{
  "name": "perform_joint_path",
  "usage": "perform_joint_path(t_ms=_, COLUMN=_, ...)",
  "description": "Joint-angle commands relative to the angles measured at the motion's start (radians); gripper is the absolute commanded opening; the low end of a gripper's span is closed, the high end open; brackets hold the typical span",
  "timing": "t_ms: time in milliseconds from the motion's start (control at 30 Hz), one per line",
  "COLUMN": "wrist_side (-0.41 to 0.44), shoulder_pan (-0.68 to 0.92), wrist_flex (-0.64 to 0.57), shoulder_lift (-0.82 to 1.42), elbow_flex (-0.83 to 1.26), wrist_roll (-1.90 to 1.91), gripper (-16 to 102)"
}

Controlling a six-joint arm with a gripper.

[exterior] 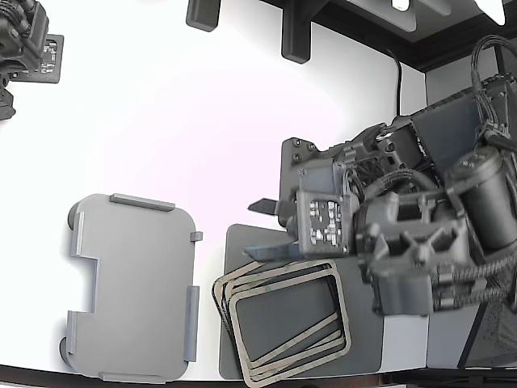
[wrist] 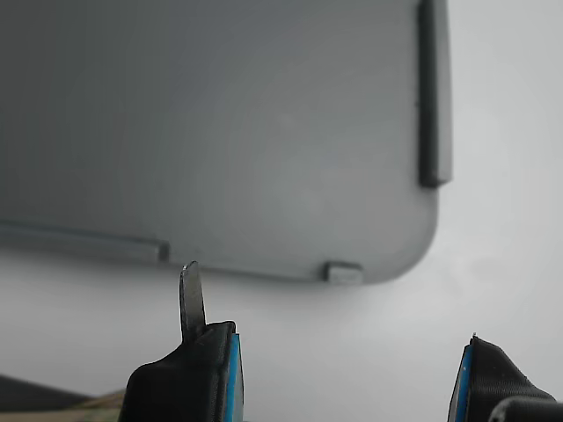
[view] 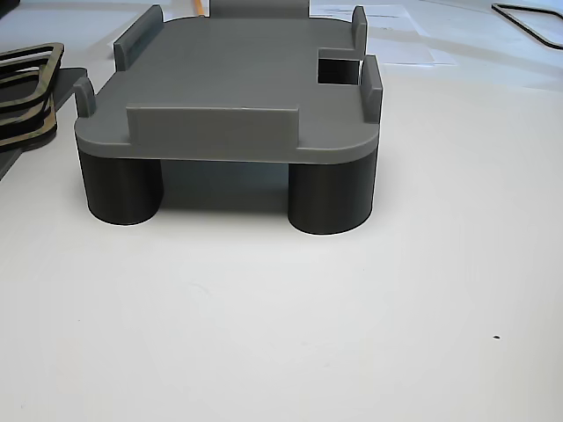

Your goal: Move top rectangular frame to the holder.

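Observation:
The top rectangular frame (exterior: 233,327) lies on a fanned stack of identical tan frames near the front edge, right of centre in the exterior view. The other view catches the stack's edge (view: 33,60). The holder (exterior: 129,267) is a light grey tray with raised tabs, to the left of the stack; it stands on dark round legs (view: 220,61). My gripper (exterior: 264,229) is open at the stack's far edge, its lower finger over the frames' rim and nothing between the fingers. In the wrist view the open gripper (wrist: 343,378) faces the holder (wrist: 220,132) across bare table.
A darker grey mat (exterior: 367,343) lies under the frame stack. A second arm (exterior: 24,40) sits at the back left of the exterior view. Two black brackets (exterior: 295,32) stand at the table's back edge. Another frame (view: 528,18) lies far off in the other view.

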Motion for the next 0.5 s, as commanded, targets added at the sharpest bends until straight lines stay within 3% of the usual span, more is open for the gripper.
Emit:
perform_joint_path(t_ms=0, wrist_side=-0.003, shoulder_pan=0.152, wrist_flex=0.130, shoulder_lift=-0.133, elbow_flex=-0.160, wrist_roll=0.158, gripper=100)
perform_joint_path(t_ms=167, wrist_side=-0.121, shoulder_pan=0.238, wrist_flex=0.272, shoulder_lift=-0.282, elbow_flex=-0.279, wrist_roll=0.268, gripper=100)
perform_joint_path(t_ms=433, wrist_side=-0.207, shoulder_pan=0.293, wrist_flex=0.273, shoulder_lift=-0.311, elbow_flex=-0.229, wrist_roll=0.272, gripper=100)
perform_joint_path(t_ms=467, wrist_side=-0.207, shoulder_pan=0.295, wrist_flex=0.272, shoulder_lift=-0.324, elbow_flex=-0.233, wrist_roll=0.267, gripper=94)
